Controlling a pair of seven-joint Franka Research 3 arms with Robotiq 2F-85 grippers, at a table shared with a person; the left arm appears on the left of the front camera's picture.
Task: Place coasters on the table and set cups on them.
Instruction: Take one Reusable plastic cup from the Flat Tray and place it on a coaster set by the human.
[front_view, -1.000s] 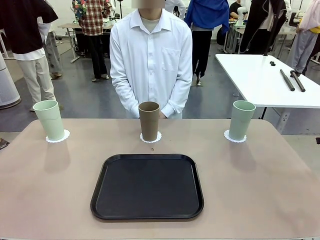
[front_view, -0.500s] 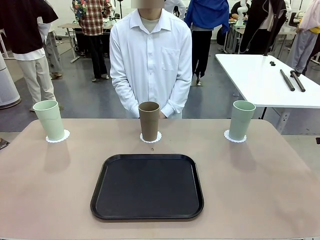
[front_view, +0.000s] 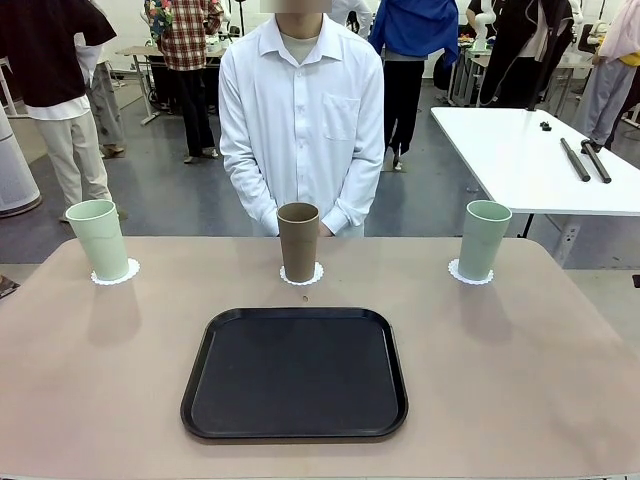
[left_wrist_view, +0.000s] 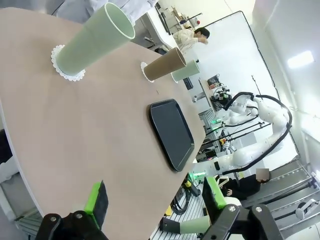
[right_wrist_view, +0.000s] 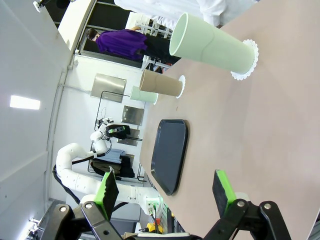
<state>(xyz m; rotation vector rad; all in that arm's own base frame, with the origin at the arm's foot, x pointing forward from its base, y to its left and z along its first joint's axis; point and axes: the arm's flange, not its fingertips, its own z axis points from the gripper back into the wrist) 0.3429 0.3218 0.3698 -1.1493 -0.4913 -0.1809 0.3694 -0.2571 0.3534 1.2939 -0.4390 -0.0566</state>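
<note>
Across the far edge of the beige table (front_view: 100, 380), from left to right: mint green cup (front_view: 97, 239) upright on a lacy white coaster (front_view: 117, 273) near the left corner; tan-brown cup (front_view: 298, 241) upright on a second coaster (front_view: 301, 277) at the middle, just in front of the person in a white shirt (front_view: 301, 110); second mint cup (front_view: 484, 240) upright on the third coaster (front_view: 468, 273) toward the right corner. Nearer the robot's side, centred, a black square tray (front_view: 294, 374), bare, well apart from all three cups.

Left gripper (left_wrist_view: 155, 202): jaws spread wide, green pads well apart, nothing between them, hanging off the table's near left edge, touching nothing. Right gripper (right_wrist_view: 166, 187): jaws likewise spread wide, nothing held, poised over the table's right side, clear of the nearest mint cup and tray.
</note>
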